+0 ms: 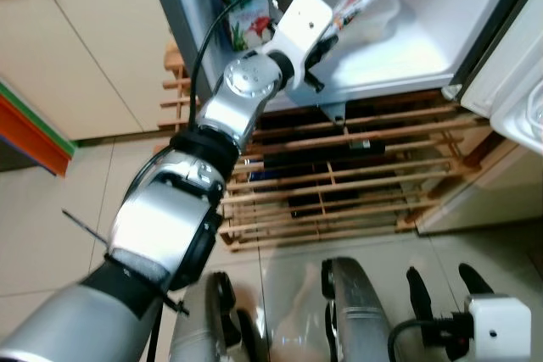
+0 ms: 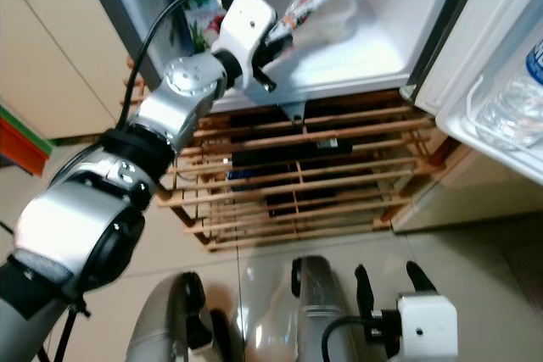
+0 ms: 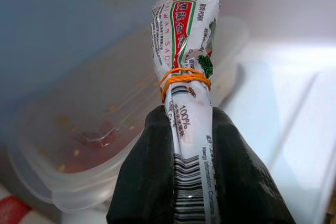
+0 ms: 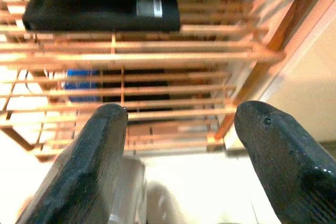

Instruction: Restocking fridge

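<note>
Two left fingers (image 3: 142, 182) clamp sausage packet (image 3: 186, 77) at its barcode end; we see its long axis running straight out beyond fingertips, into fridge (image 1: 407, 48), above plastic container (image 3: 89, 145). Right gripper (image 4: 178, 150) idle, fingers spread.

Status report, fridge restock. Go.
Left gripper shut on sausage packet, inside fridge. Right gripper open, idle, low. Lidded plastic container right behind packet.
</note>
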You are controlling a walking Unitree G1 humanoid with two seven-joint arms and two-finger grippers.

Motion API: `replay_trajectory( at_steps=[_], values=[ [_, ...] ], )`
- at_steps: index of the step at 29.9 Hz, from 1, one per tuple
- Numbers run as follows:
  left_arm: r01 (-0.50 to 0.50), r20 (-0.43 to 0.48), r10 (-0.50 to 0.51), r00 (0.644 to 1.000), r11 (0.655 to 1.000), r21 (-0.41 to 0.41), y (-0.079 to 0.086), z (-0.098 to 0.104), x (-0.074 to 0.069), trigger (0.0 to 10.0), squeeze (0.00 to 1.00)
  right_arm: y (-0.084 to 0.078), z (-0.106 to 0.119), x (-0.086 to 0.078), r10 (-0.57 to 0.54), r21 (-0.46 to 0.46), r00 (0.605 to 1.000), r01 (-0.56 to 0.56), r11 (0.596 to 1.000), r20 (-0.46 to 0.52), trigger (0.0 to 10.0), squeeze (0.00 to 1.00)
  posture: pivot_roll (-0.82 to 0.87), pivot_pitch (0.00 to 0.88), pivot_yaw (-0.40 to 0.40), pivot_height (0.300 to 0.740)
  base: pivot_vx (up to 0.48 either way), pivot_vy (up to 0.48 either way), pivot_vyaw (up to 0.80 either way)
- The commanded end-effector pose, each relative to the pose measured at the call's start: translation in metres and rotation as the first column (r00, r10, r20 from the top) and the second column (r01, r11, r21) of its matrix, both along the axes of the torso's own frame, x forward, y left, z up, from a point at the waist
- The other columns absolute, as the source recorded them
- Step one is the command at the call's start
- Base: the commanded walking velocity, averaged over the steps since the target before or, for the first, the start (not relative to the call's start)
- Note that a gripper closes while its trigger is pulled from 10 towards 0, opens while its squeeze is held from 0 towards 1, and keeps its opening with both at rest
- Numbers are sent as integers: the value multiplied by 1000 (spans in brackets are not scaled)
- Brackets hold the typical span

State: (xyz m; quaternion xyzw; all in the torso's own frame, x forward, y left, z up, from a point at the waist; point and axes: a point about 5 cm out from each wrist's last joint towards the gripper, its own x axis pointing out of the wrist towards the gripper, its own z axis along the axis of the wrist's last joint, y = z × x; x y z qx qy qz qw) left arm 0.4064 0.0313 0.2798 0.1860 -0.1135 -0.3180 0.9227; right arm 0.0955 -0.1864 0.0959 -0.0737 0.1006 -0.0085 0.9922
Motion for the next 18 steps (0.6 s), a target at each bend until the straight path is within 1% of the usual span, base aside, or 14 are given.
replay_trajectory(
  at_steps=[1, 2, 3, 4, 8, 11, 18],
  values=[
    [-50, 34, 51, 998, 999, -16, 11, 16, 5, 10000, 192, 4, 5, -5, 6, 16, 1000, -6, 1000, -2, 10000, 4, -384, 268, 76, 622, 0, 0, 0],
    [-50, 34, 51, 998, 999, -16, 11, 16, 5, 10000, 192, 4, 5, -5, 6, 16, 1000, -6, 1000, -2, 10000, 4, -384, 268, 76, 622, 0, 0, 0],
    [-62, 57, 64, 996, 998, -31, 14, 26, 6, 10000, 1000, 6, 5, -8, 14, 18, 1000, -13, 1000, -15, 10000, 8, -379, 272, 70, 622, 0, 0, 0],
    [-62, 57, 64, 996, 998, -31, 14, 26, 6, 10000, 1000, 6, 5, -8, 14, 18, 1000, -13, 1000, -15, 10000, 8, -379, 272, 70, 622, 0, 0, 0],
    [-73, 89, 77, 993, 996, -44, 19, 42, 8, 10000, 1000, 3, 4, -11, 11, 15, 999, -11, 1000, -30, 10000, 8, -370, 279, 72, 622, 0, 0, 0],
    [-78, 98, 82, 992, 996, -45, 20, 46, 8, 10000, 1000, 4, 3, -11, 13, 15, 999, -13, 1000, -32, 10000, 12, -366, 279, 73, 622, 0, 0, 0],
    [-65, 91, 69, 993, 997, -42, 19, 47, 8, 10000, 1000, 7, 3, -11, 18, 21, 999, -17, 1000, -35, 10000, 16, -363, 282, 70, 622, 0, 0, 0]
  ],
)
